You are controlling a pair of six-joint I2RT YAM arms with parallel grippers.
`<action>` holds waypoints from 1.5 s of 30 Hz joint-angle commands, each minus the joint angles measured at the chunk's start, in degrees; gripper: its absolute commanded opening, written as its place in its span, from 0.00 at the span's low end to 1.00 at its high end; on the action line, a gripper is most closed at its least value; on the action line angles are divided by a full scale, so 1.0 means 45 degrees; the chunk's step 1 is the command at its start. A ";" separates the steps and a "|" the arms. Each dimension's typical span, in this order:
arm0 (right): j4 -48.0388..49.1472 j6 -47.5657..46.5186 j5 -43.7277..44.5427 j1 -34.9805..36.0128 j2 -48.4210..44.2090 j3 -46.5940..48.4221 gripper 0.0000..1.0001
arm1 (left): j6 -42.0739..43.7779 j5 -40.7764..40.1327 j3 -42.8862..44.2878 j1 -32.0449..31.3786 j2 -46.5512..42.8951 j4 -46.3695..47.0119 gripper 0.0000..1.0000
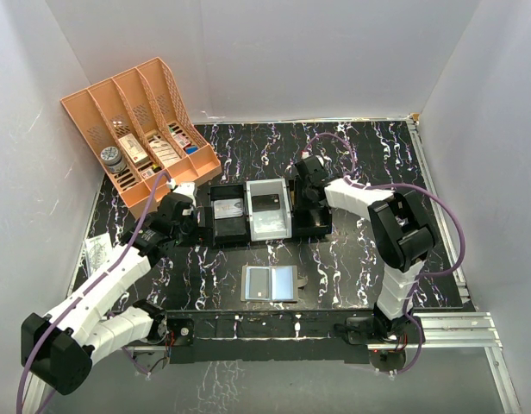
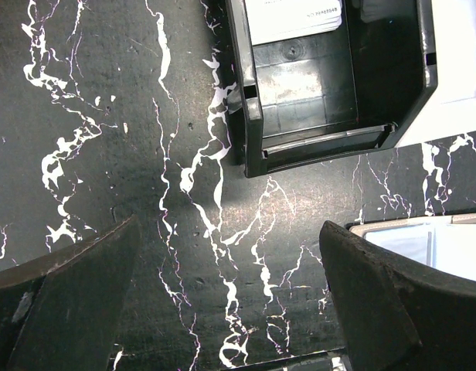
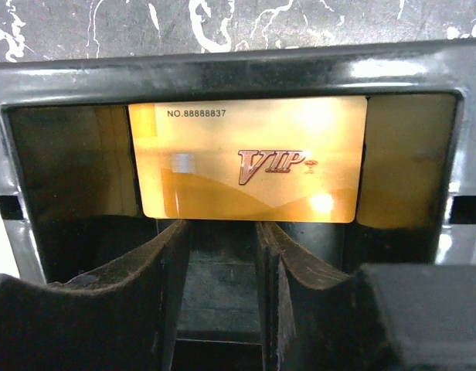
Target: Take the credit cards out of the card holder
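The card holder (image 1: pixel 270 283) lies open and flat near the table's front; its corner (image 2: pixel 412 234) shows at the right of the left wrist view. A gold-orange credit card (image 3: pixel 247 158) marked VIP lies flat in the right black tray (image 1: pixel 321 222). My right gripper (image 3: pixel 222 228) (image 1: pixel 307 191) is inside that tray, open, its tips just short of the card's near edge with nothing between them. A pale card (image 1: pixel 231 209) (image 2: pixel 294 17) rests in the left black tray (image 2: pixel 249 116), and a dark card (image 1: pixel 265 203) in the white tray (image 1: pixel 270 228). My left gripper (image 2: pixel 229 232) (image 1: pixel 190 216) hangs wide open over bare table beside the left black tray.
A peach rack (image 1: pixel 140 129) holding small labelled boxes and a jar stands at the back left. A crumpled clear wrapper (image 1: pixel 96 250) lies by the left wall. White walls enclose the marbled black table (image 1: pixel 352 259) on three sides.
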 commanded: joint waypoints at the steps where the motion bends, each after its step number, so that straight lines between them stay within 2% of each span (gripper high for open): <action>1: 0.0390 0.0119 0.0577 0.0096 -0.0018 0.0507 0.38 | 0.0111 -0.0130 0.0241 0.0013 -0.0003 -0.0071 0.99; 10: 0.0057 0.0005 0.0612 0.0155 -0.1318 0.0037 0.43 | 0.0153 -0.0094 0.0257 0.0020 0.0008 -0.0073 0.99; 15: -0.0287 -0.0007 0.0829 0.0161 -0.3317 -0.0316 0.54 | 0.0153 -0.0092 0.0244 0.0014 -0.0103 -0.0053 0.99; 21: -0.0331 0.0434 0.0945 0.0243 -0.6108 -0.1211 0.59 | 0.0124 -0.0231 0.0225 0.0015 -0.0345 -0.0060 0.99; 26: 0.0132 0.1184 0.1039 0.0259 -0.8748 -0.2671 0.79 | -0.0048 -0.0626 0.0213 0.0013 -0.0689 -0.0141 0.99; 28: 0.1061 0.1430 0.0741 0.0259 -0.9813 -0.3712 0.96 | -0.0116 -0.0776 0.0218 0.0017 -0.0810 -0.0169 0.99; 31: 0.1525 0.3931 0.1317 0.0252 -1.1520 -0.5082 0.98 | -0.0176 -0.0962 0.0187 0.0020 -0.0996 -0.0195 0.99; 32: 0.1923 0.4228 0.1134 0.0241 -1.2045 -0.5601 0.98 | -0.0193 -0.1006 0.0193 0.0014 -0.1054 -0.0207 0.99; 35: 0.4101 0.4677 -0.1396 0.0239 -1.3268 -0.7301 0.98 | -0.0232 -0.1170 0.0206 0.0028 -0.1133 -0.0240 0.99; 38: 0.4995 0.6136 -0.3783 0.0325 -1.3314 -0.8222 0.95 | -0.0307 -0.1396 0.0233 0.0014 -0.1191 -0.0302 0.99; 40: 0.5543 0.6894 -0.4459 0.1032 -1.2978 -0.8731 0.87 | -0.0377 -0.1599 0.0243 0.0018 -0.1219 -0.0389 0.99; 41: 0.5746 0.7013 -0.4053 0.1940 -1.2831 -0.8933 0.84 | -0.0391 -0.1703 0.0251 0.0014 -0.1221 -0.0402 0.99; 45: 0.3312 0.6788 0.1071 0.6478 -1.1587 -0.7791 0.82 | -0.0514 -0.2103 0.0319 0.0013 -0.1221 -0.0539 0.99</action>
